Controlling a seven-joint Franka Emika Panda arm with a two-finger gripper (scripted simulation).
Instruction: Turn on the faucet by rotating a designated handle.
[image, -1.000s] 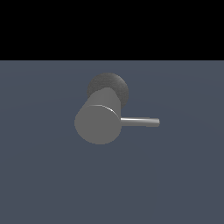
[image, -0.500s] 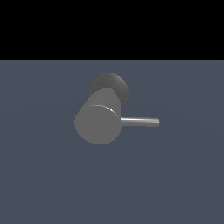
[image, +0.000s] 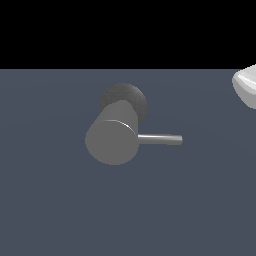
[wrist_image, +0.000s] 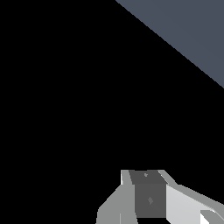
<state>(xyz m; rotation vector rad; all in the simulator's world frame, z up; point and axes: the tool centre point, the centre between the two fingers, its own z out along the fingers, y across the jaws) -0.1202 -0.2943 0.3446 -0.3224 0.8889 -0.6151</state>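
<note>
Your task has barely begun; the faucet (image: 112, 141) sits mid-floor in the exterior view, its flat round end facing the camera and its darker base (image: 131, 96) behind; the handle (image: 160, 139) sticks out level toward that view's right, apparently unturned, so judge the whole rotation as left to do. A white piece of the arm (image: 246, 86) shows at the right edge, well apart from the handle; you have the entire reach ahead. The gripper (wrist_image: 148, 199) appears only partly in the wrist view, against blackness; whether it's spread or closed, you cannot tell. Nothing stands between arm and handle.
</note>
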